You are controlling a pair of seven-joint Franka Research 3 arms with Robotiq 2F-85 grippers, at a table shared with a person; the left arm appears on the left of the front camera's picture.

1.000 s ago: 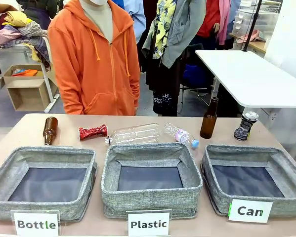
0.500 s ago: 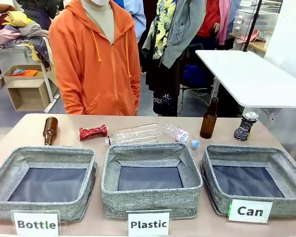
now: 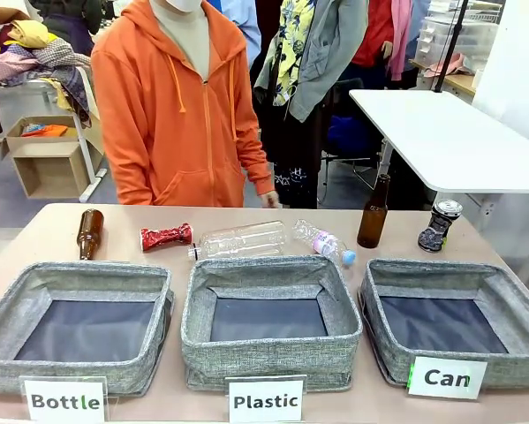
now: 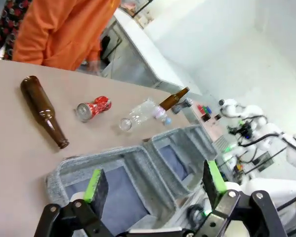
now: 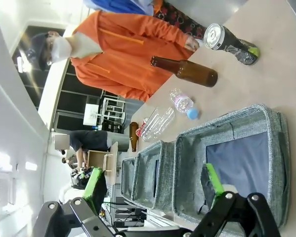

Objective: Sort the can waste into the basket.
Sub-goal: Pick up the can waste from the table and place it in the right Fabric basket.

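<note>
Red can (image 3: 166, 236) at 11 o'clock, dark can (image 3: 439, 225) at 1 o'clock, staged for pickup beyond basket (image 3: 441, 270) (labelled Can); left gripper (image 4: 155, 181) and right gripper (image 5: 153, 183) spread wide, unladen.

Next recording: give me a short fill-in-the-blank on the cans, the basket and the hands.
1. The basket at the table's right end bears the label ____.
2. The dark can stands behind that basket, while the red can lies on its ____.
3. The left hand and the right hand are both ____, holding nothing.

Missing words: Can; side; open.
</note>
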